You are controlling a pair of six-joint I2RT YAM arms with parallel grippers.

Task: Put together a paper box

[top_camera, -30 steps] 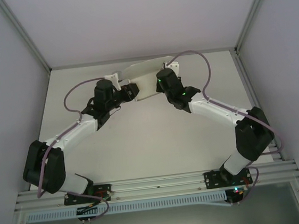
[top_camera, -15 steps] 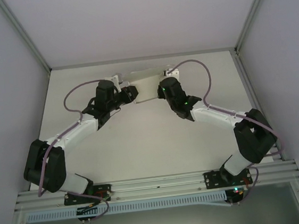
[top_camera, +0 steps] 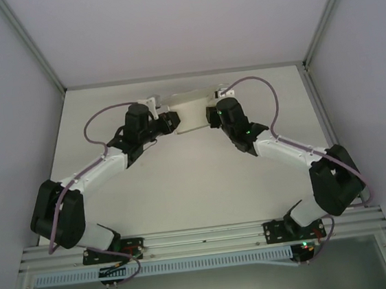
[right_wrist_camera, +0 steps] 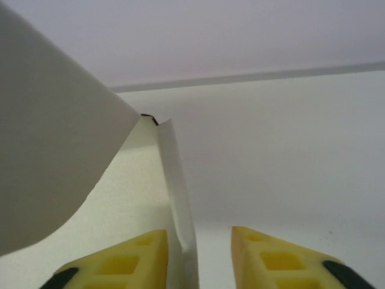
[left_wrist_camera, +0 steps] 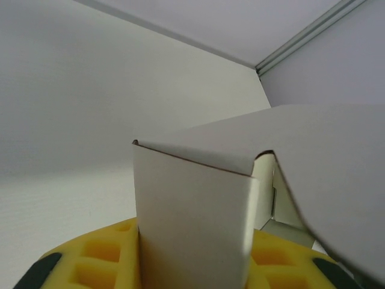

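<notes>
The paper box (top_camera: pixel 191 110) is thin white card, partly folded, at the far middle of the table between both grippers. My left gripper (top_camera: pixel 170 120) holds its left side. In the left wrist view an upright folded wall of the paper box (left_wrist_camera: pixel 192 211) is pinched between the yellow pads (left_wrist_camera: pixel 90 265), with a larger flap (left_wrist_camera: pixel 331 174) leaning over from the right. My right gripper (top_camera: pixel 210 115) is at the box's right side. Its jaws (right_wrist_camera: pixel 198 232) stand apart, and a thin flap edge (right_wrist_camera: pixel 177 186) runs between them, against the left pad (right_wrist_camera: pixel 129 262) and apart from the right one.
The white table (top_camera: pixel 197 185) is walled on three sides, with aluminium posts at the far corners (top_camera: pixel 307 63). Purple cables (top_camera: pixel 264 95) loop above both wrists. The arm bases (top_camera: pixel 114 249) sit on a rail at the near edge.
My right gripper has opened and let go of the flap, and its wrist has drawn back to the right. The raised flap has dropped lower. The left gripper keeps its hold.
</notes>
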